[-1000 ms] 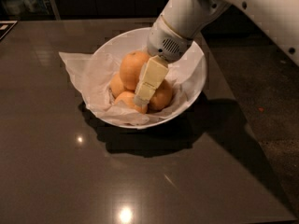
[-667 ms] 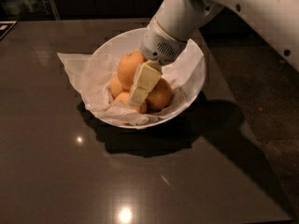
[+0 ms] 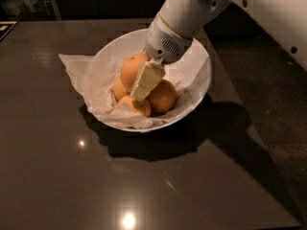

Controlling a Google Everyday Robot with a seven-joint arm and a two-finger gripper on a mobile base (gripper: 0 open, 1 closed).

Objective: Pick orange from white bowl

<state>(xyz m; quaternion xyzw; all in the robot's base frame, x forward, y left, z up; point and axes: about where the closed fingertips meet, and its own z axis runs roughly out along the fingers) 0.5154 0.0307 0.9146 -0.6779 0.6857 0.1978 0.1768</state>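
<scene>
The orange (image 3: 130, 70) sits on top of the pile in the white bowl (image 3: 205, 68), just left of the gripper (image 3: 142, 91) in this view, and it seems to touch it. In the last second the gripper has slid a little to the left, from the middle of the pile toward this fruit, staying low. I judge it is going for the orange; nothing is lifted yet. Whether the claw is released or clenched, I cannot tell. The smaller oranges (image 3: 163, 96) lie right of it and below it, on crinkled paper (image 3: 76, 68).
</scene>
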